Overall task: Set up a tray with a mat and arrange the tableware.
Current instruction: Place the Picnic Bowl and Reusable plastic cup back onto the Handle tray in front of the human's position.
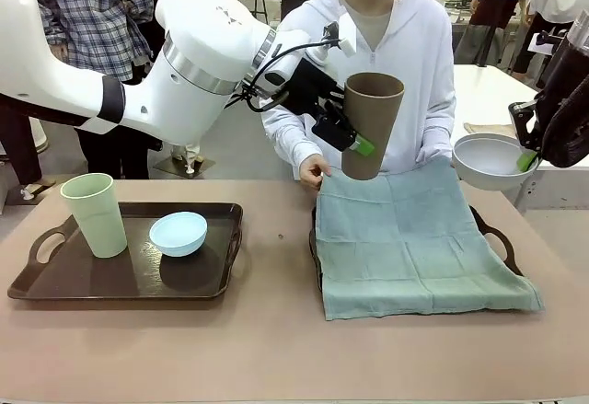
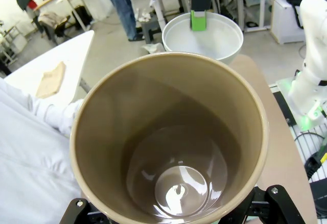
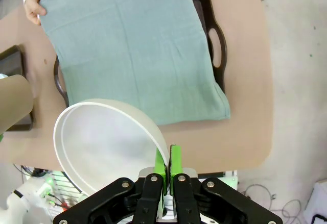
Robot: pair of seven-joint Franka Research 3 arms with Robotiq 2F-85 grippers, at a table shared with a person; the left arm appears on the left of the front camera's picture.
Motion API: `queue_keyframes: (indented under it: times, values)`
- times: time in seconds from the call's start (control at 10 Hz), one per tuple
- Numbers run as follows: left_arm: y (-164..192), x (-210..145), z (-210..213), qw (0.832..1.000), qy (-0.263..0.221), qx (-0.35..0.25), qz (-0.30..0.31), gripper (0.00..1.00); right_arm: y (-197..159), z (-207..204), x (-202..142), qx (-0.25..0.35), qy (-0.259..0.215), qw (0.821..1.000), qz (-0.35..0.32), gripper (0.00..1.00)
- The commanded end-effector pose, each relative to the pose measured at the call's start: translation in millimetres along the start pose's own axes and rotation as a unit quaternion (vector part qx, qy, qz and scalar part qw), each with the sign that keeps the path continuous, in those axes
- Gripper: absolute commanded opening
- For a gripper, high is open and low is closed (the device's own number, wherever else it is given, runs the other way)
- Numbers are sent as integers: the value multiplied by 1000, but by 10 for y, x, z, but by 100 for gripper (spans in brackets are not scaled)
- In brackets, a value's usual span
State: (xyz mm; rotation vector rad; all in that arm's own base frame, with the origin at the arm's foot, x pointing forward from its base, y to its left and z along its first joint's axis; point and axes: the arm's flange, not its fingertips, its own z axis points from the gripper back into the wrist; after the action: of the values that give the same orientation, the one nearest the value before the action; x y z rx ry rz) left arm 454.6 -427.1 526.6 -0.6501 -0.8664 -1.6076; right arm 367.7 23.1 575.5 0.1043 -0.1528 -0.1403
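Observation:
My left gripper [image 1: 354,142] grips the brown tumbler [image 1: 373,123], holding it tilted in the air above the far left corner of the teal mat [image 1: 414,243]. The left wrist view looks straight into the brown tumbler [image 2: 168,142]. At the right edge, my right gripper [image 1: 526,160] is shut on the rim of the white bowl [image 1: 492,160], held above the table beside the mat. The right wrist view shows the white bowl [image 3: 102,142] pinched by the right gripper [image 3: 168,163]. The pale green tumbler [image 1: 95,213] and light blue bowl [image 1: 179,234] stand on the left tray [image 1: 55,284].
The mat [image 3: 127,45] covers a second dark tray [image 1: 492,238], whose handles stick out at both sides. A person's hand [image 1: 315,172] holds the mat's far left corner. A white side table [image 1: 488,91] stands behind at the right.

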Motion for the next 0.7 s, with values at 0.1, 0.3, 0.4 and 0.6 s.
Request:
queue_keyframes:
  times: [0.1,0.3,0.4,0.6]
  values:
    - [-1,6,33,1000,-5,-4,-7,28,-1,-7,3,1,-7,1000,4,0]
    - [-1,6,33,1000,-5,-4,-7,28,-1,-7,3,1,-7,1000,4,0]
    - [-1,6,33,1000,-5,-4,-7,28,-1,-7,3,1,-7,1000,4,0]
    - [-1,6,33,1000,-5,-4,-7,28,-1,-7,3,1,-7,1000,4,0]
